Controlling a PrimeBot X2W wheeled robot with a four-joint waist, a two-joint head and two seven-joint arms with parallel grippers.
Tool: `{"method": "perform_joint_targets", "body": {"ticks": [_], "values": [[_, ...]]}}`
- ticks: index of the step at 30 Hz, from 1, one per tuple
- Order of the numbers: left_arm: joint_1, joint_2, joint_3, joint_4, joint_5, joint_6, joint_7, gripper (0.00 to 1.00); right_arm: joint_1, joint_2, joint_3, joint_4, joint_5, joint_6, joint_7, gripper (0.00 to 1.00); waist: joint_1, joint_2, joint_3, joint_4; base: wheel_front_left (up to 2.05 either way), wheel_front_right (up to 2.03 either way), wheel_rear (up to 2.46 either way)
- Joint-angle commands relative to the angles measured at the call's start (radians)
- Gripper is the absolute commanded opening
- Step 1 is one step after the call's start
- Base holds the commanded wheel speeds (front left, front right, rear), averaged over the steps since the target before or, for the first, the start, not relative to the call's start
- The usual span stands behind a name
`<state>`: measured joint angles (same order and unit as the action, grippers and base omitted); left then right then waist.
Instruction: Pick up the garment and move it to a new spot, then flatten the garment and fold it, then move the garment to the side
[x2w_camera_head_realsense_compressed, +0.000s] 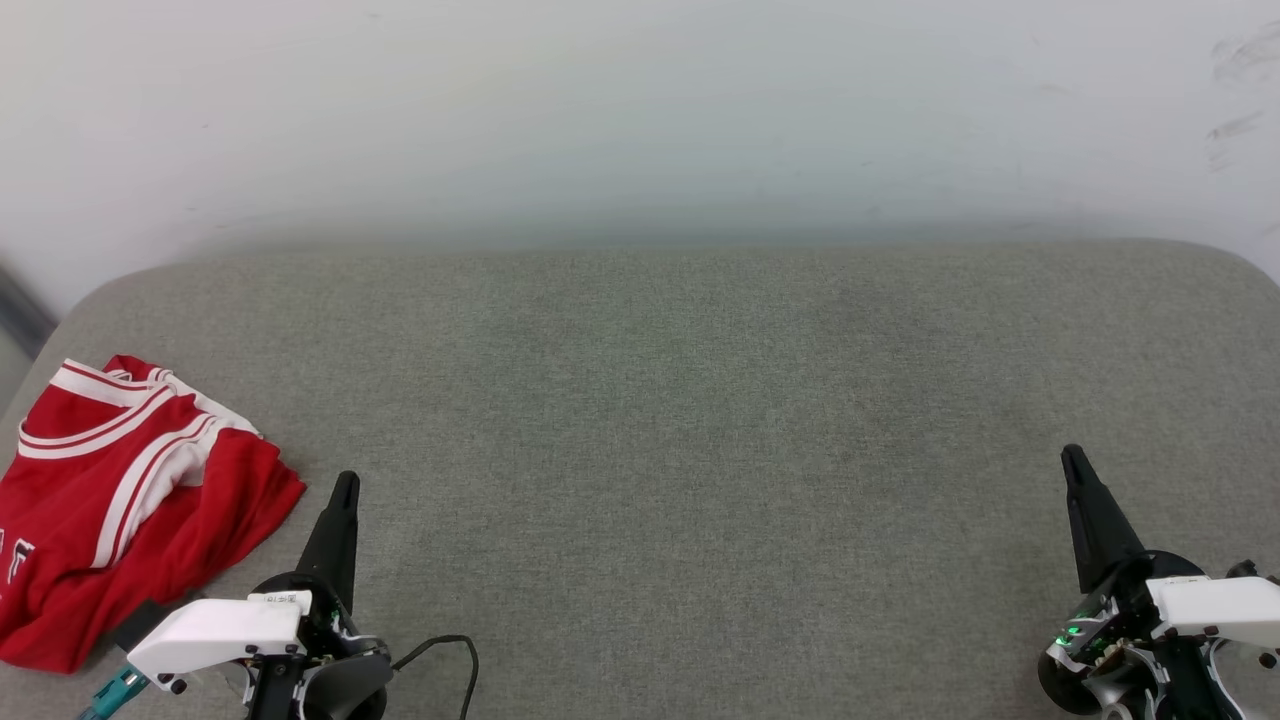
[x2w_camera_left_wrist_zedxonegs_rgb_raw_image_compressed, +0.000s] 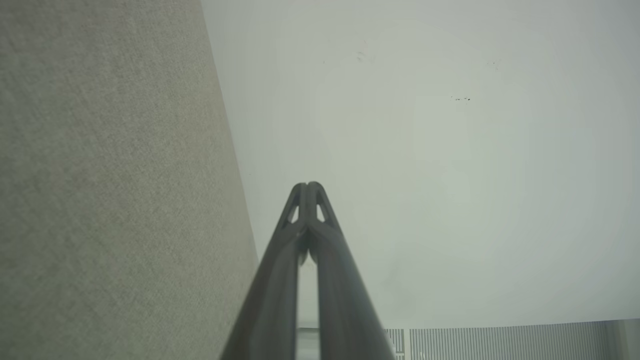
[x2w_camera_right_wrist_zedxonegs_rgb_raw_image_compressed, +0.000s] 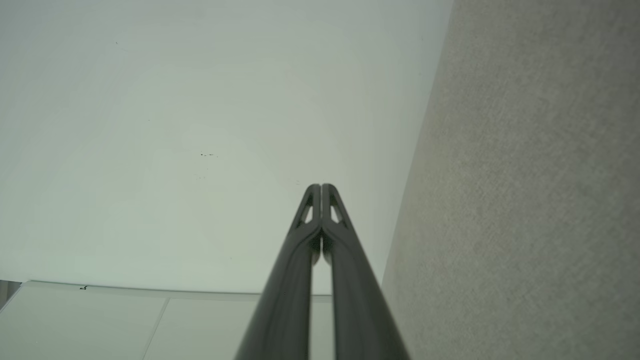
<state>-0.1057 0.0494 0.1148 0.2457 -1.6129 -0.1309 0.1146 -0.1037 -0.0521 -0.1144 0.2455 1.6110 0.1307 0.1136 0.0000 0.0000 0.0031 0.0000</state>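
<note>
Garment (x2w_camera_head_realsense_compressed: 130, 500) (red, white-striped trim, bunched) lies at the left edge of the grey tabletop (x2w_camera_head_realsense_compressed: 660, 420), just beside the left gripper (x2w_camera_head_realsense_compressed: 345, 484). Right gripper (x2w_camera_head_realsense_compressed: 1073, 458) is well apart. Both sets of jaws are clenched and empty.

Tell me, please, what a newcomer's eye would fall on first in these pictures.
The red shirt with white striped trim stands out most. It lies bunched at the left edge of the grey surface. The left gripper beside it and the right gripper at the lower right both point up the head view, shut and holding nothing. Behind the surface rises a plain pale wall.
</note>
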Motion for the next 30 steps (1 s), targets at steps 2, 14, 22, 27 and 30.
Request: {"method": "perform_joint_targets", "body": {"ticks": [2,14,22,27,30], "values": [[-0.007,-0.001,0.001,-0.001,0.000,-0.003,0.001,0.00,-0.011,0.004,0.000,0.001,0.004,0.000,0.001,0.00,0.0000,0.0000,0.000,0.000,0.00,0.00,0.00],[-0.007,-0.001,0.001,-0.001,0.000,-0.003,0.001,0.00,-0.011,0.004,0.000,0.001,0.004,0.000,0.001,0.00,0.0000,0.0000,0.000,0.000,0.00,0.00,0.00],[-0.007,-0.001,0.001,-0.001,0.000,-0.003,0.001,0.00,-0.011,0.004,0.000,0.001,0.004,0.000,0.001,0.00,0.0000,0.0000,0.000,0.000,0.00,0.00,0.00],[-0.007,-0.001,0.001,-0.001,0.000,-0.003,0.001,0.00,-0.011,0.004,0.000,0.001,0.004,0.000,0.001,0.00,0.0000,0.0000,0.000,0.000,0.00,0.00,0.00],[0.007,-0.001,-0.005,0.010,0.000,0.000,-0.003,1.00,0.009,0.000,0.001,0.009,-0.001,0.000,-0.003,1.00,0.0000,0.0000,0.000,0.000,0.00,0.00,0.00]]}}
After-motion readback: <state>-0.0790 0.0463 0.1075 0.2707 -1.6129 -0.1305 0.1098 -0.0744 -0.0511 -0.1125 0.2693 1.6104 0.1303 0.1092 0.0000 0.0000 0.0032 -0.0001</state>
